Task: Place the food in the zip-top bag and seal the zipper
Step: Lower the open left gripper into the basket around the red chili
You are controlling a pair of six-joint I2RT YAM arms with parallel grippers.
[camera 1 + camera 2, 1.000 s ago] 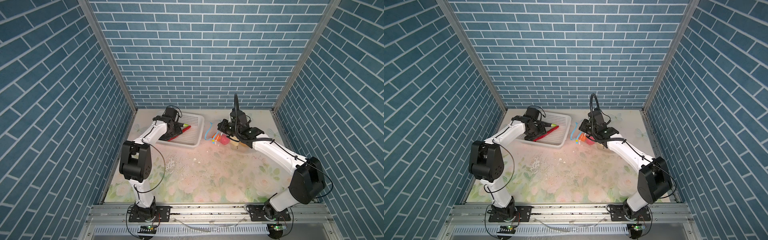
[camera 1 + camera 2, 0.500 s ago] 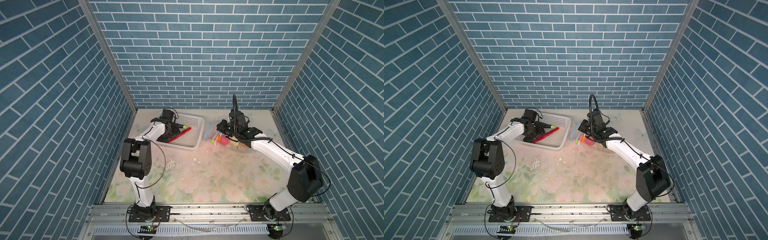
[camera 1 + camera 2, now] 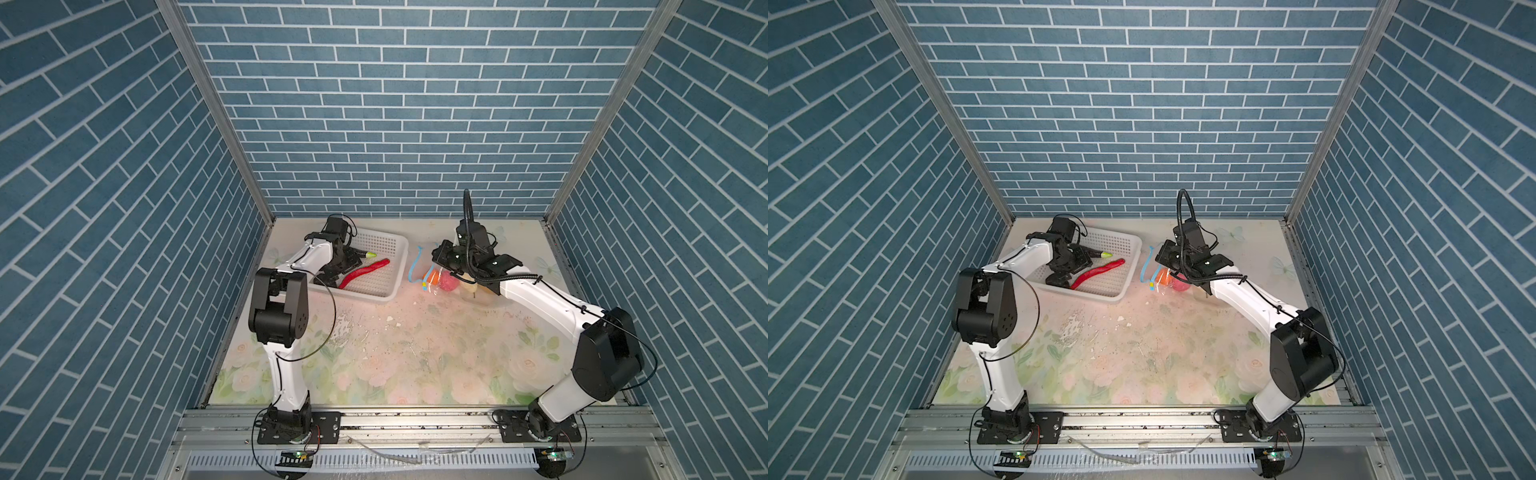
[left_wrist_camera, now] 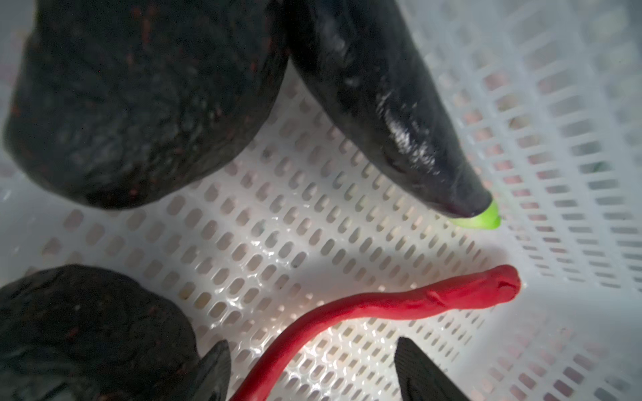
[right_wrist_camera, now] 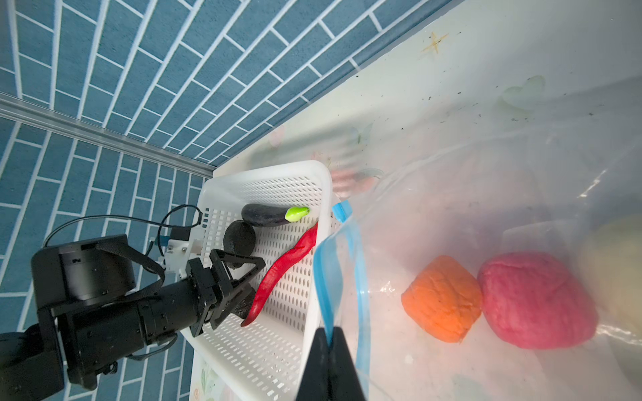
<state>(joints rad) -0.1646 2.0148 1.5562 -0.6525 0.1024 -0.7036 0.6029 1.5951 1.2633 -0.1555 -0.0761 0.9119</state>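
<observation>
1 red chili [image 3: 364, 272], diagonal across basket [image 3: 400, 270]

**Left arm in basket, right arm at bag mouth**

In a top view, the floral table [image 3: 395, 353] fills lower centre, flecked with crumbs. White perforated basket [image 3: 397, 253] sits upper left of centre. Red chili [image 3: 368, 268] lies diagonally inside it, with a green-tipped dark piece [image 3: 368, 253] just above. Left gripper [image 3: 338, 279] is down in the basket at the chili's lower end; its grip is too small to read. Right of the basket lies the zip-top bag [image 3: 478, 296], its zipper [image 3: 412, 266] curling upward with the yellow slider [image 3: 423, 285] at its lower end. Orange lump [image 3: 433, 277], pink lump [image 3: 449, 281] and cream lump [image 3: 468, 286] sit side by side inside. Right gripper [image 3: 435, 264] is at the bag's mouth.
</observation>
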